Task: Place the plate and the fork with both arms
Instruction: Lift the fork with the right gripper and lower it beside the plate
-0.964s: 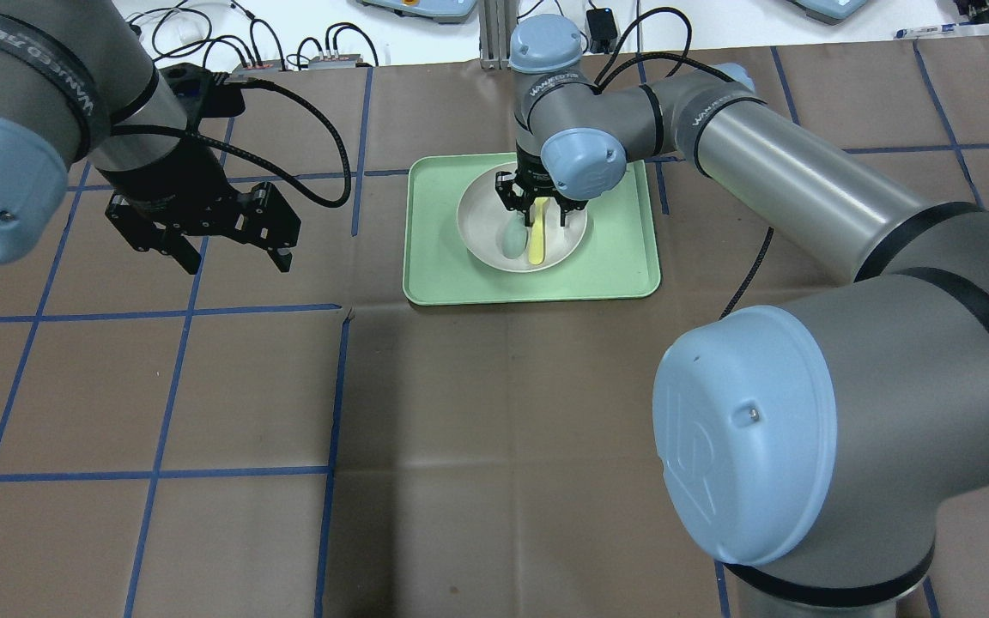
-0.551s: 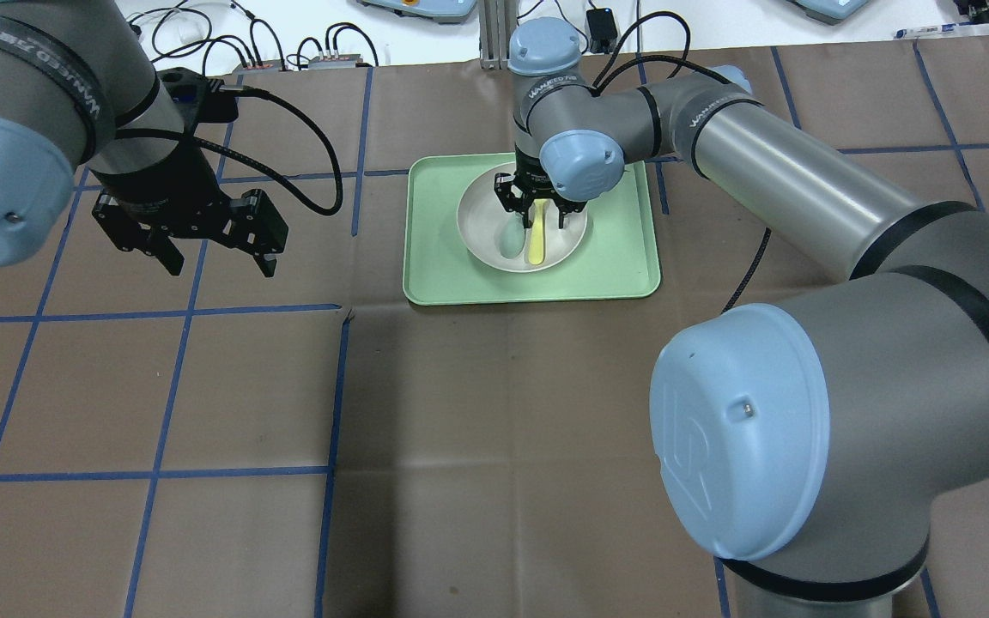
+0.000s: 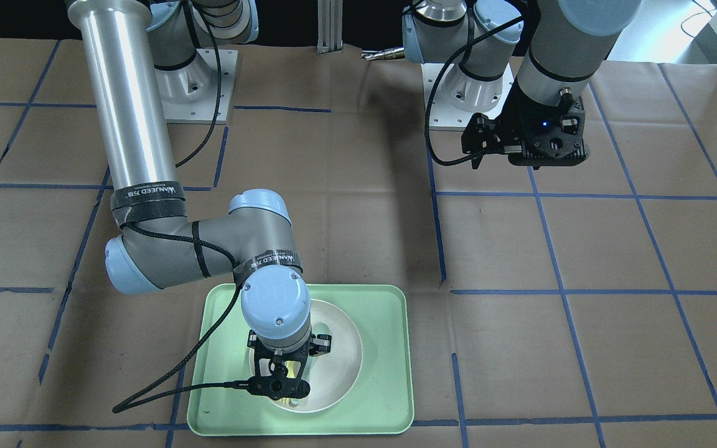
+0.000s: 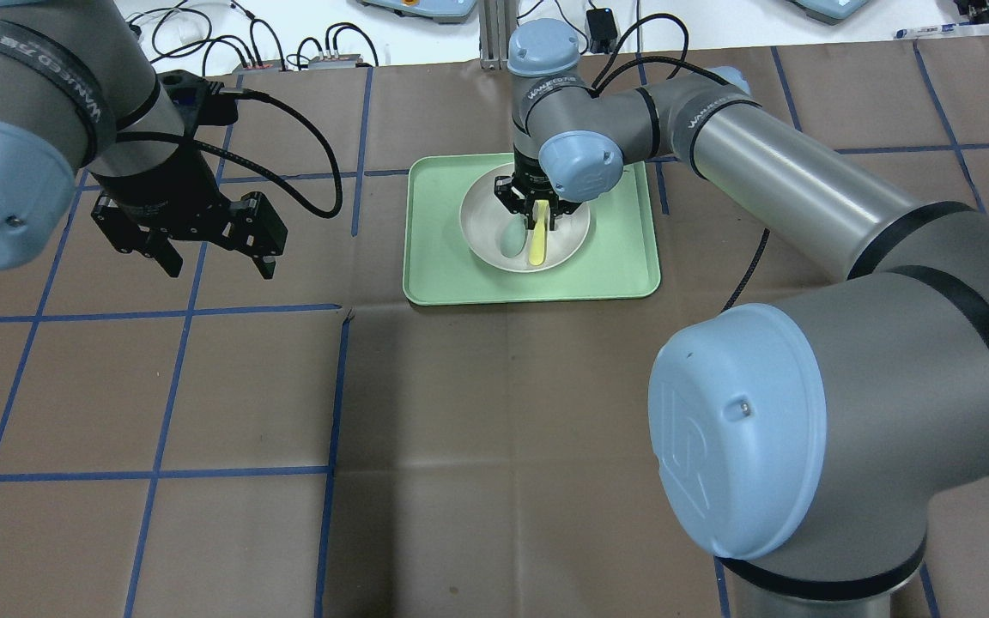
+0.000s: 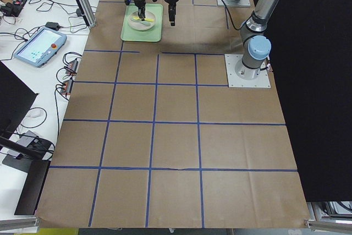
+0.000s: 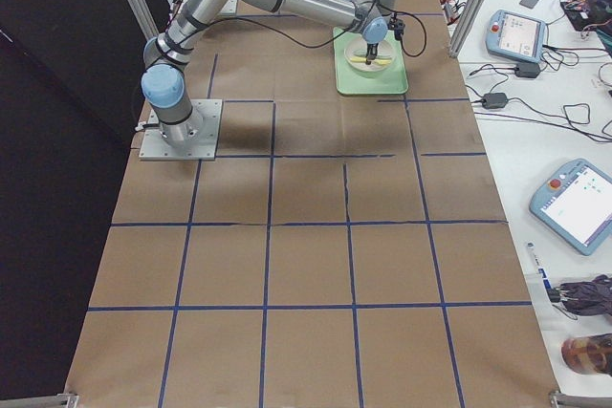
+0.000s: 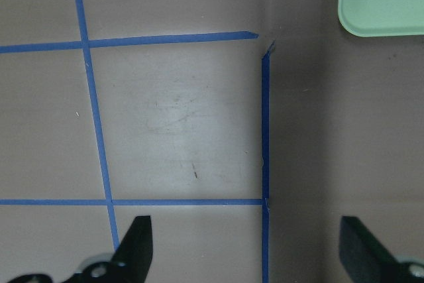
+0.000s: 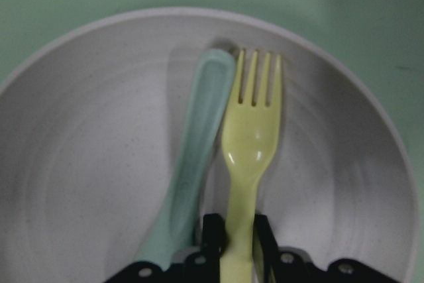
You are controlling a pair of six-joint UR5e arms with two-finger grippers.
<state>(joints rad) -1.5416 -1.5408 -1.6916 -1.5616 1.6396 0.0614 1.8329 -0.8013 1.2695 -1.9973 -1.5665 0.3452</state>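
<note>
The slim pale-yellow plastic fork [image 8: 250, 130] is lying in the round off-white shallow plate [image 8: 79, 164], tines pointing away from the wrist camera. A pale teal-grey spoon [image 8: 195, 157] is lying just beside it, touching or nearly touching along the handle. The plate is sitting on a rectangular mint-green tray [image 4: 443, 275] on the brown paper-covered bench [image 4: 494, 429]. The right arm's fingers [image 8: 212, 233] are pinching the fork's handle from both sides, narrowed to the handle's width, low over the plate. The left arm's fingers [image 7: 137, 246] are hanging spread wide and holding nothing over bare bench, well apart from the tray. The fork is looking light, thin and smooth, probably a little springy, so a pinch across the narrow handle is likely suiting it. It may be pivoting in the grip if taken far from its middle, and the spoon lying so close is risking being dragged along. The plate is looking stiff and light, and its raised rim is seeming the only place offering a hold. Being smooth, it may be sliding on the tray when nudged, so a firm rim pinch is likely needed.
</note>
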